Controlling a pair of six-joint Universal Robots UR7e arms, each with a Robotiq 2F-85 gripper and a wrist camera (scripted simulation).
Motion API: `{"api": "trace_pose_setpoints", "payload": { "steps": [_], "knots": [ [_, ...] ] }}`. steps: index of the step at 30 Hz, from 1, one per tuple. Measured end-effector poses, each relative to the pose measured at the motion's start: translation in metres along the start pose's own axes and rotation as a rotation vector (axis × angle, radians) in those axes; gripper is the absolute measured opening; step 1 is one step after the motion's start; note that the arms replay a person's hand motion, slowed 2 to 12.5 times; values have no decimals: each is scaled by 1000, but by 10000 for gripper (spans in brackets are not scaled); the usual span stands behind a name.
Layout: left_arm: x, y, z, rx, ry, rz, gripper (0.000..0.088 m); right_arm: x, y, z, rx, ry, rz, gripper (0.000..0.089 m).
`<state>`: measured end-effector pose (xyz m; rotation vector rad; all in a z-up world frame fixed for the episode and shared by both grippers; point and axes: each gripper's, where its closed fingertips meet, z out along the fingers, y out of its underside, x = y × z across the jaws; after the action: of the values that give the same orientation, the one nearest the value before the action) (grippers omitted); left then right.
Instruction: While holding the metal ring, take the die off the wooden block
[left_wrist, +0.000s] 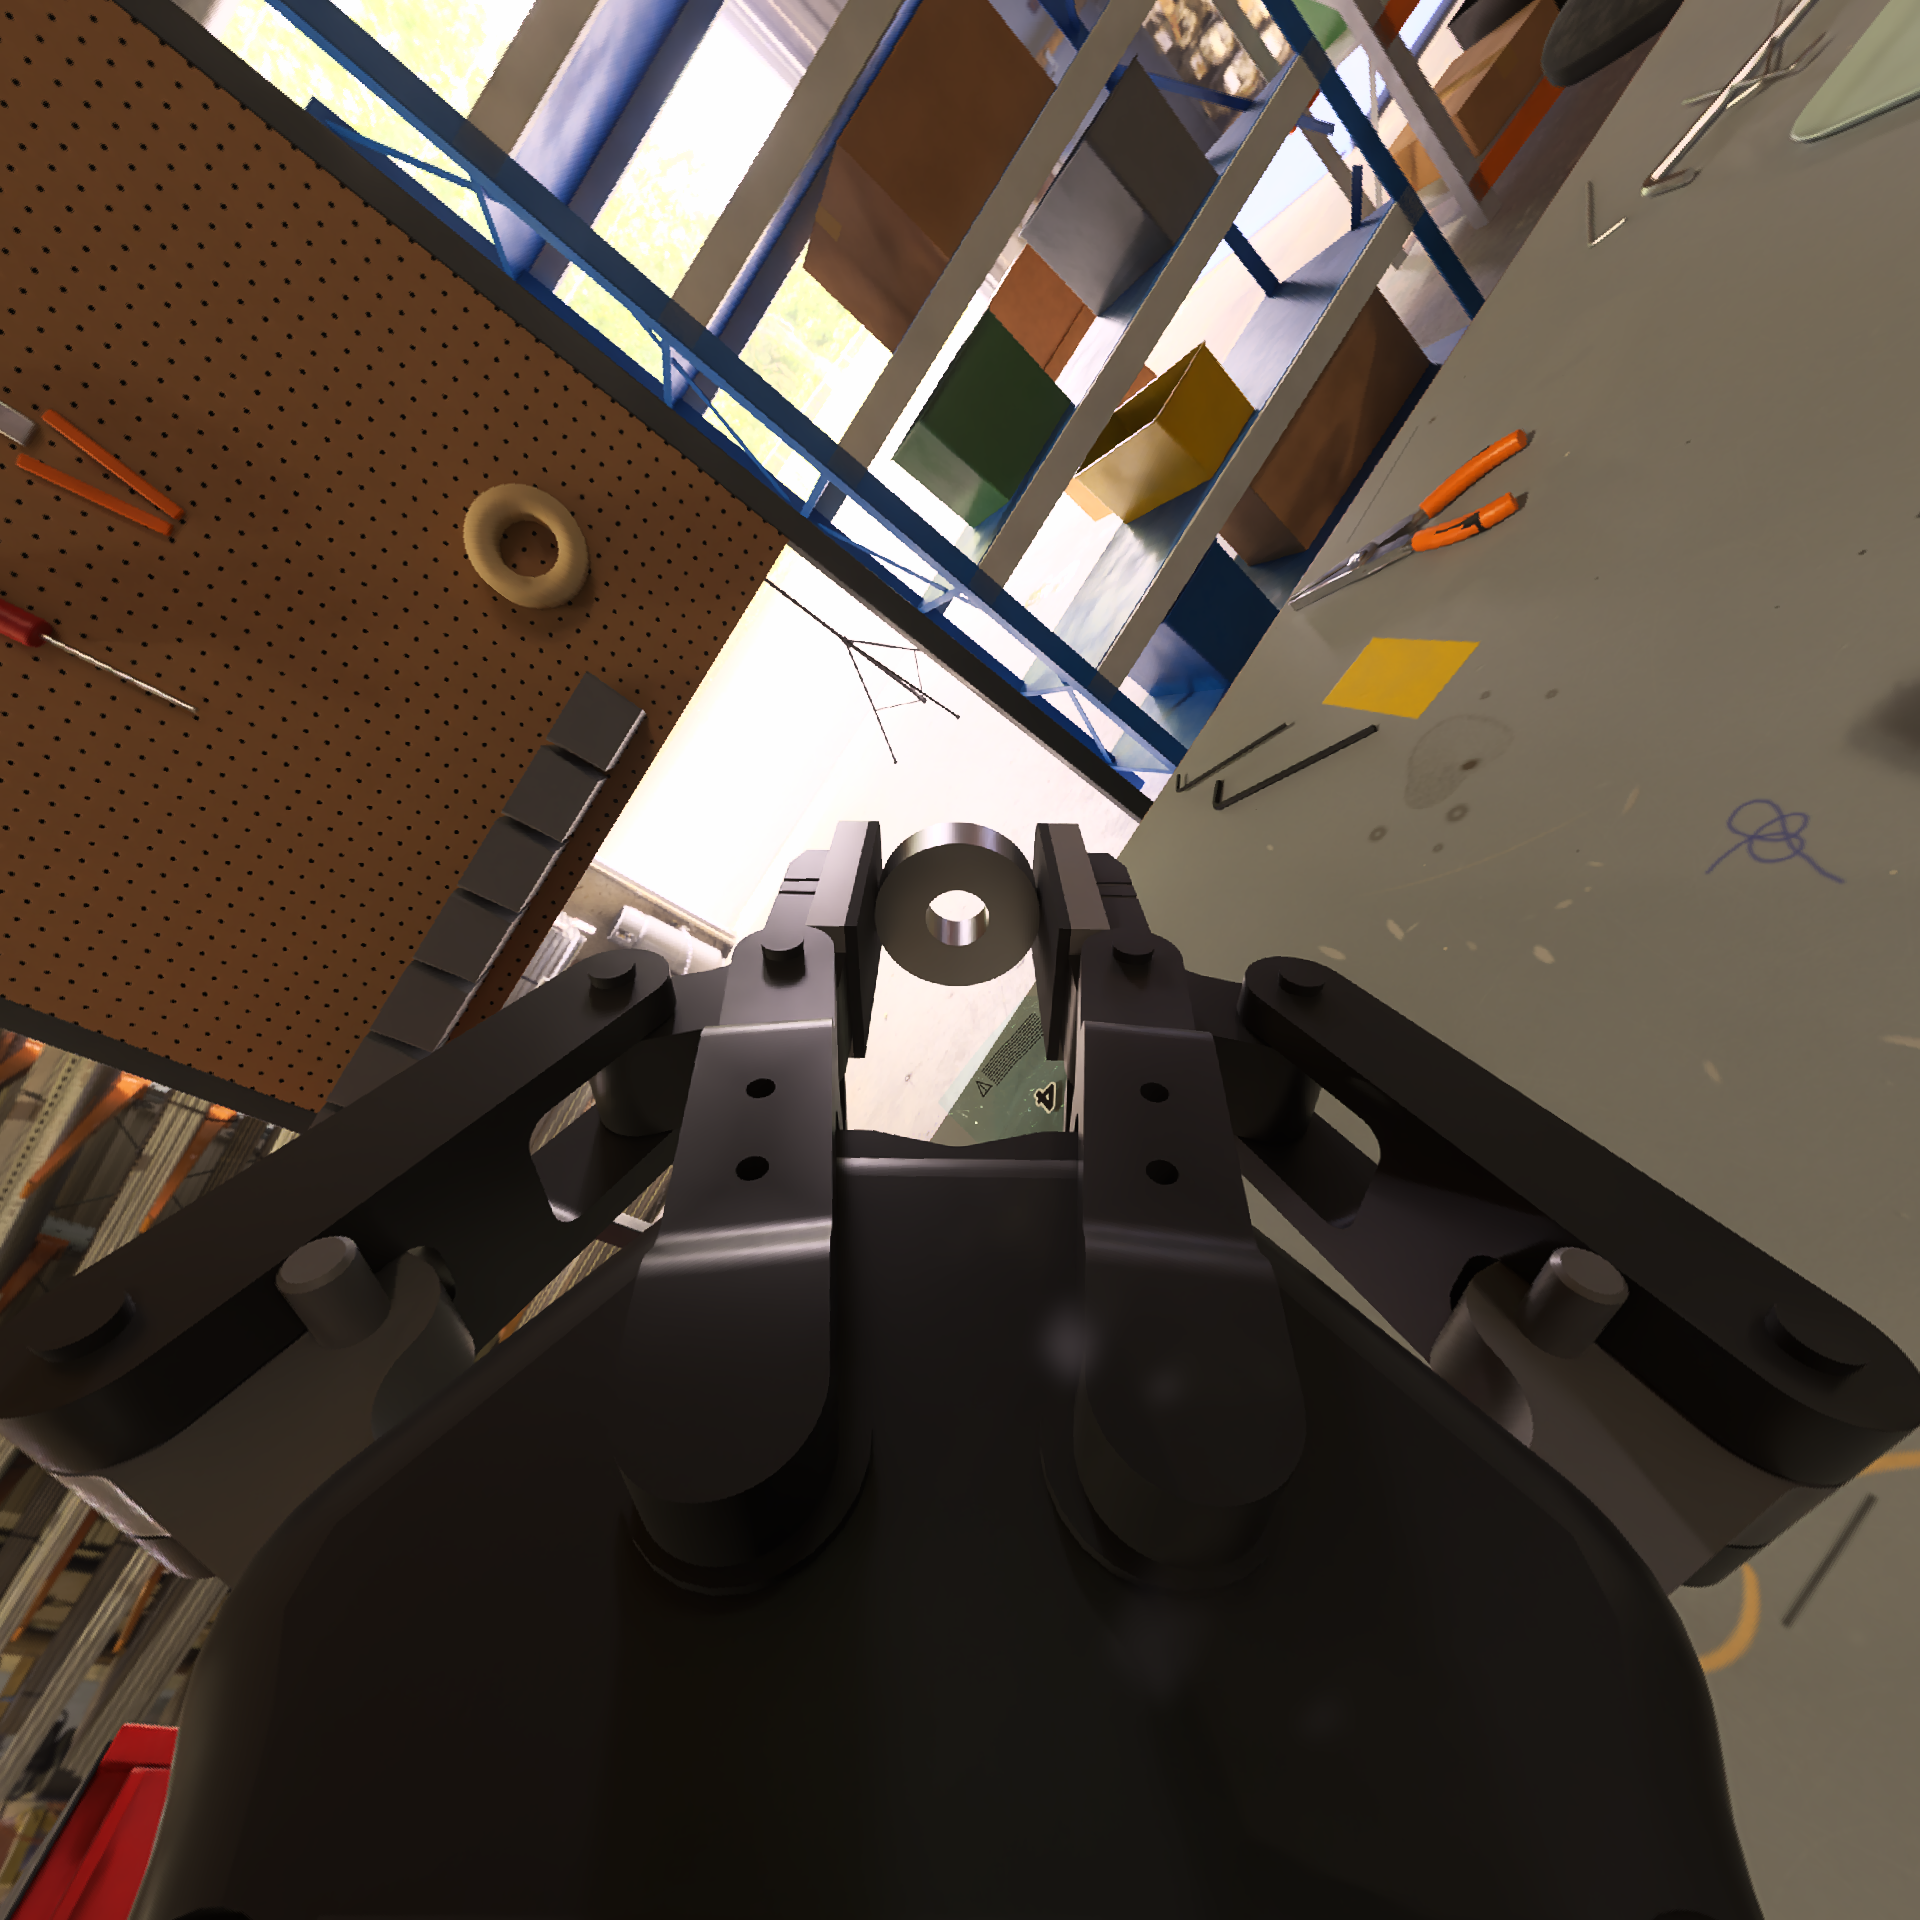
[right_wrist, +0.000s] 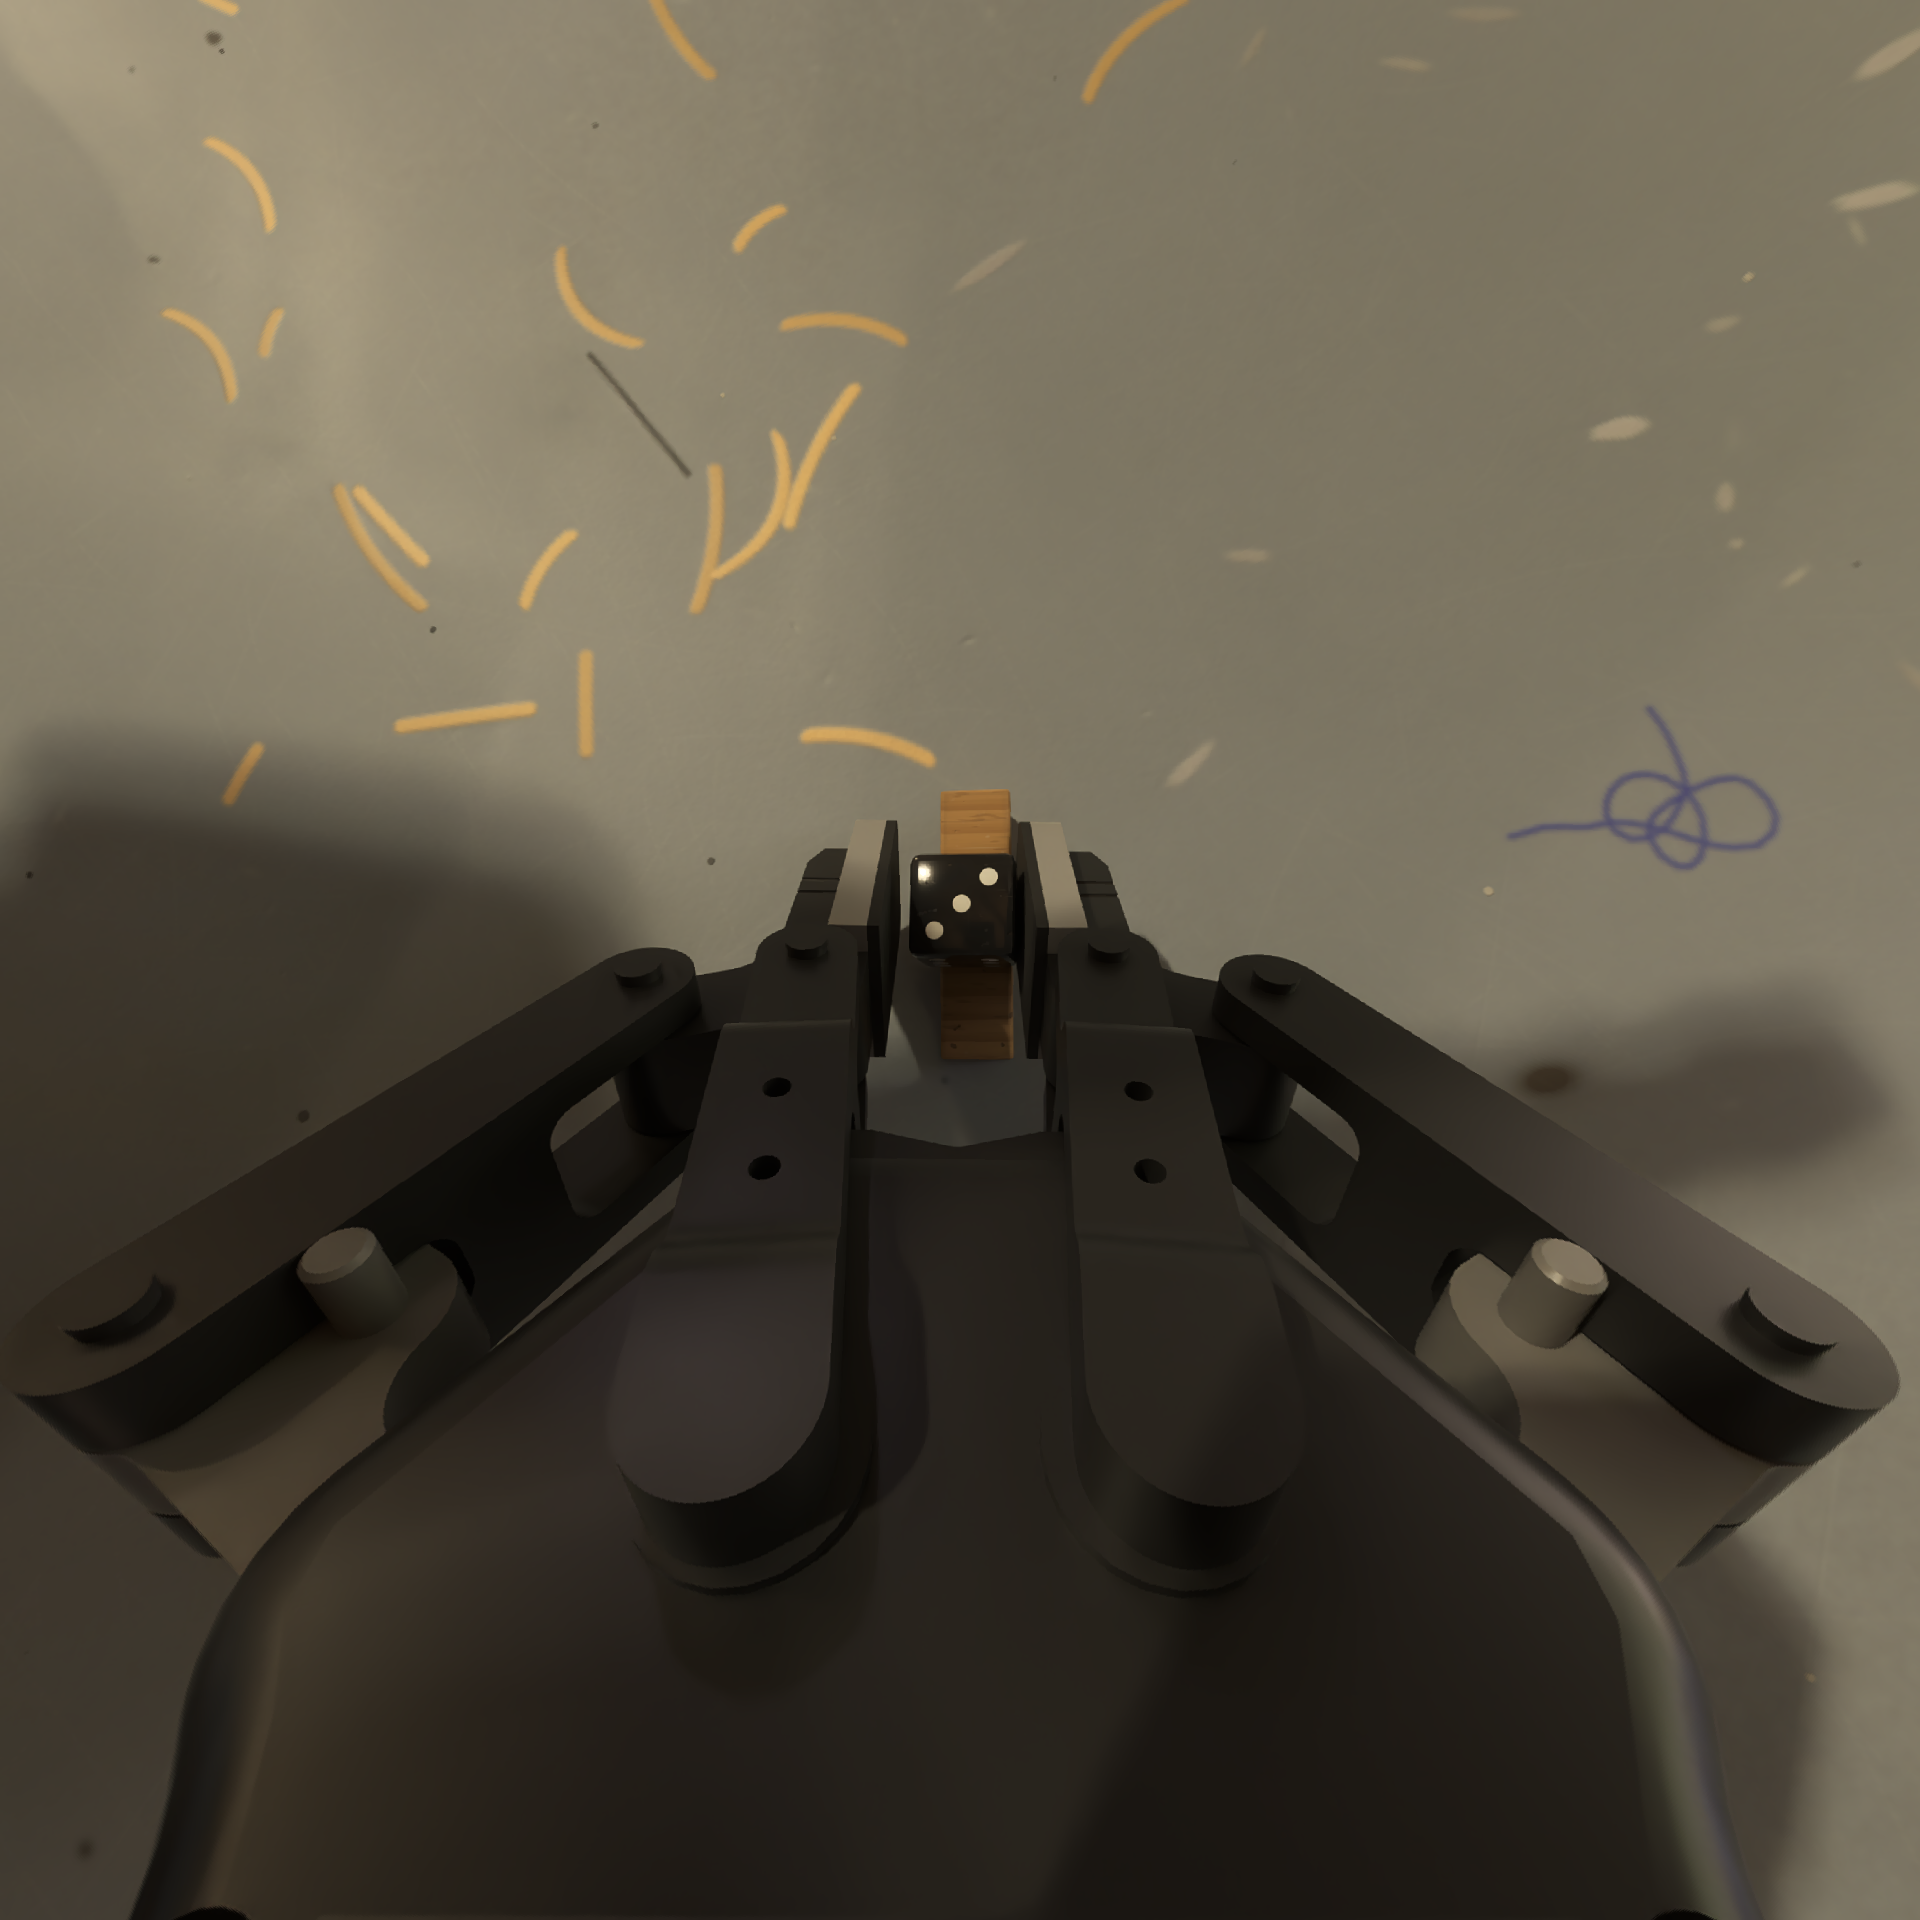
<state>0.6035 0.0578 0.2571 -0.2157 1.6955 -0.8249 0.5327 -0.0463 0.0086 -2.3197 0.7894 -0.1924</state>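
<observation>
My left gripper (left_wrist: 956, 914) is shut on the metal ring (left_wrist: 956, 914), a grey washer-like ring held by its rim between the two pads, raised beside the table. In the right wrist view my right gripper (right_wrist: 961, 914) looks straight down, its pads closed against the sides of a black die (right_wrist: 961, 904) with three white pips on top. The die is over the middle of the narrow wooden block (right_wrist: 975, 816), which lies on the table and sticks out past the die at both ends. I cannot tell whether the die touches the block.
The grey tabletop (right_wrist: 1247, 416) carries orange curved marks and a blue scribble (right_wrist: 1683, 816). Orange-handled pliers (left_wrist: 1423, 525), a yellow square (left_wrist: 1397, 675) and hex keys (left_wrist: 1288, 764) lie on the table. A pegboard (left_wrist: 312, 520) with tools and shelving with boxes (left_wrist: 1039, 312) stand behind.
</observation>
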Motion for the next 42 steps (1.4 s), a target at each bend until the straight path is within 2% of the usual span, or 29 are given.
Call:
{"api": "trace_pose_setpoints", "payload": {
  "steps": [5,10,17,29,36,42],
  "knots": [
    [-2,1,0,1,-2,-5,260,6,-5,-8,47,66,-43,159],
    [-3,3,0,-1,-4,-11,260,13,-18,-24,118,158,-102,159],
    [-5,6,1,-9,-6,-15,260,20,-39,-56,219,290,-186,160],
    [-6,13,4,-29,-8,-18,260,25,-77,-115,402,473,-321,159],
    [-4,18,7,-44,-6,-11,260,26,-93,-145,437,584,-423,159],
    [-1,20,10,-50,5,-5,260,23,-106,-165,426,639,-498,158]
  ]
}}
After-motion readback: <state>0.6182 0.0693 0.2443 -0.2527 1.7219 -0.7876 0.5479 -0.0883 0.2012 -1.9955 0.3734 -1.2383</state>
